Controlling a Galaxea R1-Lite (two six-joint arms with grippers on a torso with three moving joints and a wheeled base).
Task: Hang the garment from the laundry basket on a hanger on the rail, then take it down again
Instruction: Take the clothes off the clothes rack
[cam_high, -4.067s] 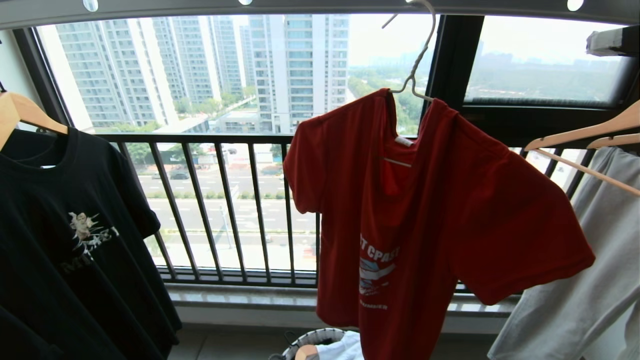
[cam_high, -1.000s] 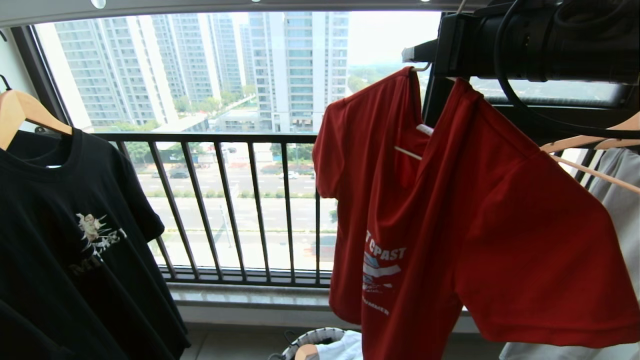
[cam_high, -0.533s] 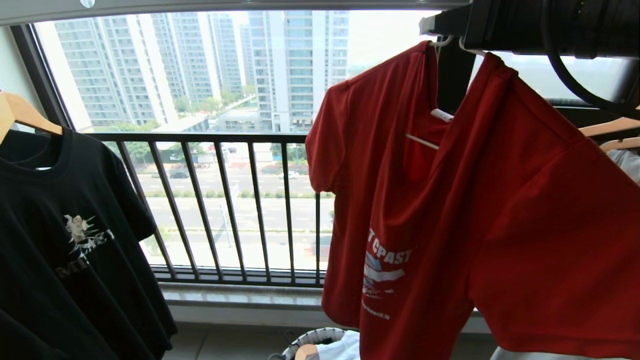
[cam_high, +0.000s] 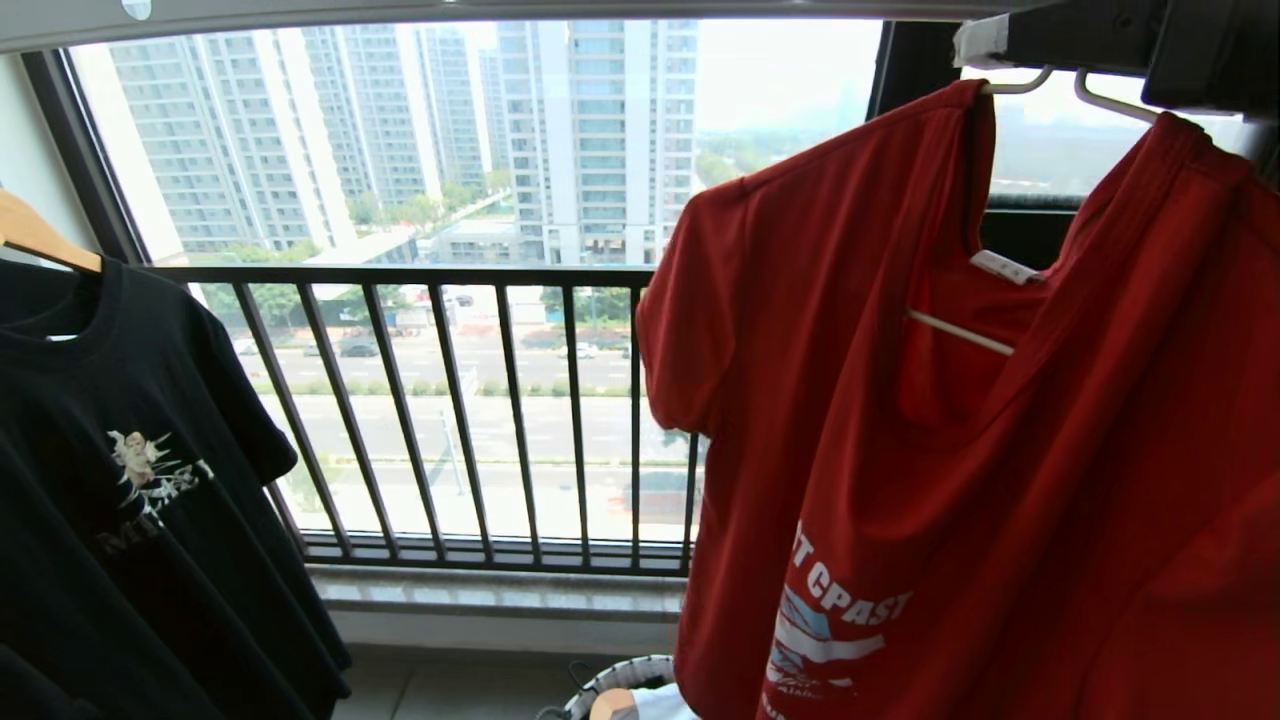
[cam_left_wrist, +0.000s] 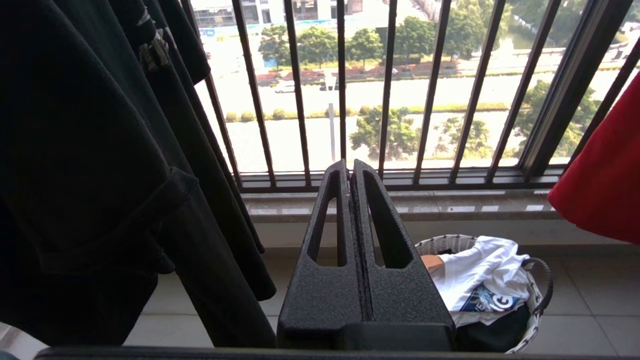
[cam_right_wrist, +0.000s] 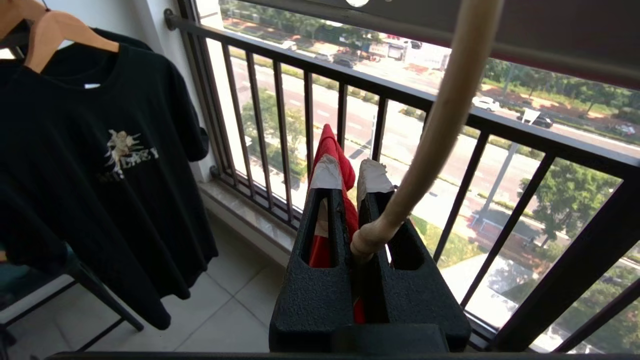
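Garment (cam_high: 960, 420) is out of the laundry basket (cam_left_wrist: 537, 292) and draped on the hanger (cam_high: 1040, 85), so the loading looks done; judging by the hook running clear below the rail (cam_right_wrist: 550, 35) in the right wrist view, the piece is off the rail and being carried, which suggests the take-down half is under way and setting it back down is left. From the left of the scene: a black T-shirt (cam_high: 120, 450) hangs on a wooden hanger, then the balcony railing (cam_high: 450, 400) fills the middle, with the basket low on the floor holding a white garment (cam_left_wrist: 487, 280). The left hand (cam_left_wrist: 350, 170) sits parked low, pointing toward the railing, its fingers pressed together on nothing. High at the right, the right hand (cam_right_wrist: 350, 175) is clamped on the hanger's neck, the red shirt dangling beneath it.
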